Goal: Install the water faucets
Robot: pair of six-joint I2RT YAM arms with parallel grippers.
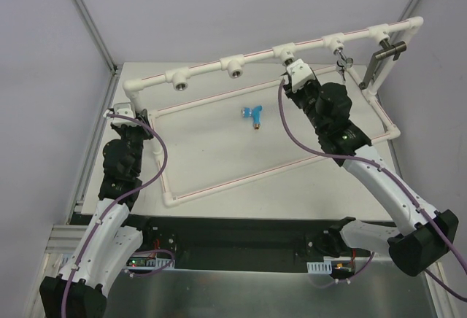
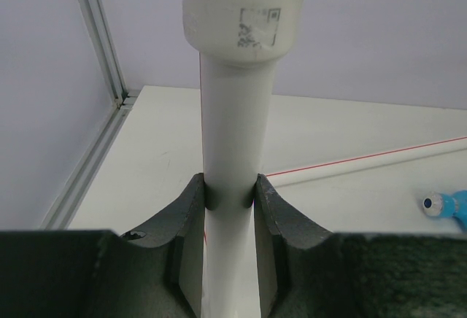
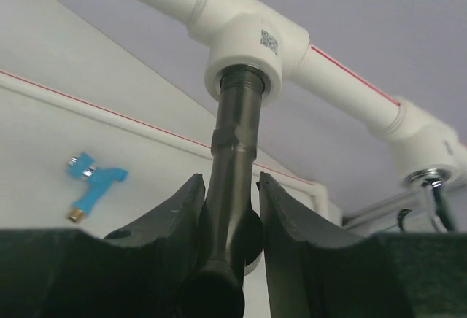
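Gripping on both sides; one blue faucet (image 1: 253, 116) lying loose
Jaws: right gripper (image 3: 228, 179) pinches one grey faucet (image 3: 233, 128); left gripper (image 2: 230, 183) pinches one frame pipe (image 2: 230, 114)

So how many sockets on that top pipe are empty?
2: the leftmost socket and the next socket along the white pipe frame. None seems hidden.

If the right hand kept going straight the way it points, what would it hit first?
Most likely the white tee fitting directly ahead: the dark grey faucet held in the right hand runs straight up into its socket.
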